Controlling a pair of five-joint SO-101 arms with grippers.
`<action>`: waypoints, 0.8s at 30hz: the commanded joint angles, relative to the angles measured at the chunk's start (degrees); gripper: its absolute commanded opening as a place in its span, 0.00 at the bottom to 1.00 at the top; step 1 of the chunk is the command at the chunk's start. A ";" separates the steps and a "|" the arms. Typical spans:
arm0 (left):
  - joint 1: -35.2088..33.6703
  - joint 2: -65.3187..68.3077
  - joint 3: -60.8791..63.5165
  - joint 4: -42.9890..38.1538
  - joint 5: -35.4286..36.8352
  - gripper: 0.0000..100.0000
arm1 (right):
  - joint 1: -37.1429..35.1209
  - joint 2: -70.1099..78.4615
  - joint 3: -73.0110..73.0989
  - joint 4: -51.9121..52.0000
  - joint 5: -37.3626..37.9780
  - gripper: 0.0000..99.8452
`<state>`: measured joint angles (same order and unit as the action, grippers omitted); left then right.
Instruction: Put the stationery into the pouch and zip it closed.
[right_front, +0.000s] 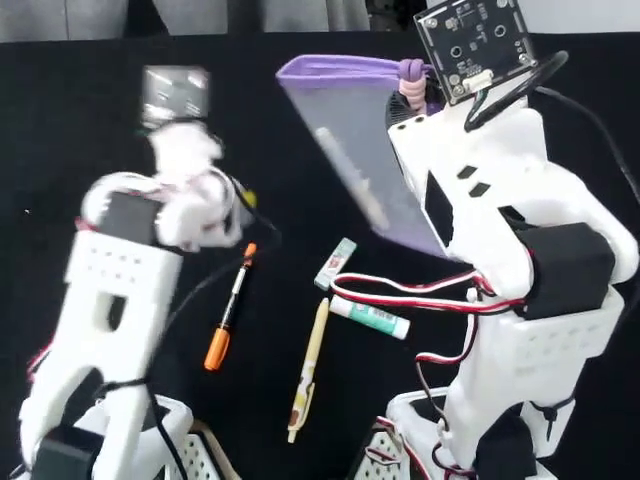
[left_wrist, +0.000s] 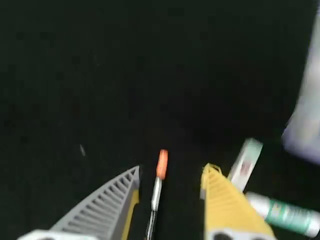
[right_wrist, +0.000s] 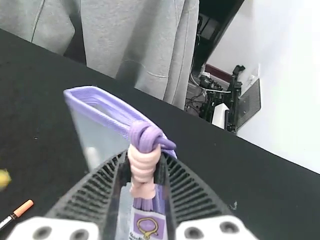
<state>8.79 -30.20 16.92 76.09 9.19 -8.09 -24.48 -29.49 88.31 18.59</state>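
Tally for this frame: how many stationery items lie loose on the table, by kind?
Pens: 2, the orange-capped pen and the yellow pen.
Green-and-white items: 2, the small block and the tube.
Total: 4.

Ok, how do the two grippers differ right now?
The left gripper is open and empty, above the orange-capped pen; the right gripper is shut on the pouch by its cord pull. The left gripper's fingers are grey and yellow; the right gripper's are black. Both have ribbed fingers.
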 joint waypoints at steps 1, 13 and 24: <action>1.36 2.46 14.73 -12.57 -2.90 0.20 | 0.62 -0.57 -2.42 -1.23 0.26 0.01; 0.75 18.64 29.85 -38.24 -7.30 0.20 | 0.70 -0.40 -2.42 -1.32 0.26 0.01; 0.75 35.08 15.87 -30.33 -7.65 0.02 | 0.62 -0.57 -2.42 -1.32 0.26 0.01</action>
<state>9.85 1.71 36.18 45.05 2.15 -8.09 -24.48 -29.58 88.31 18.59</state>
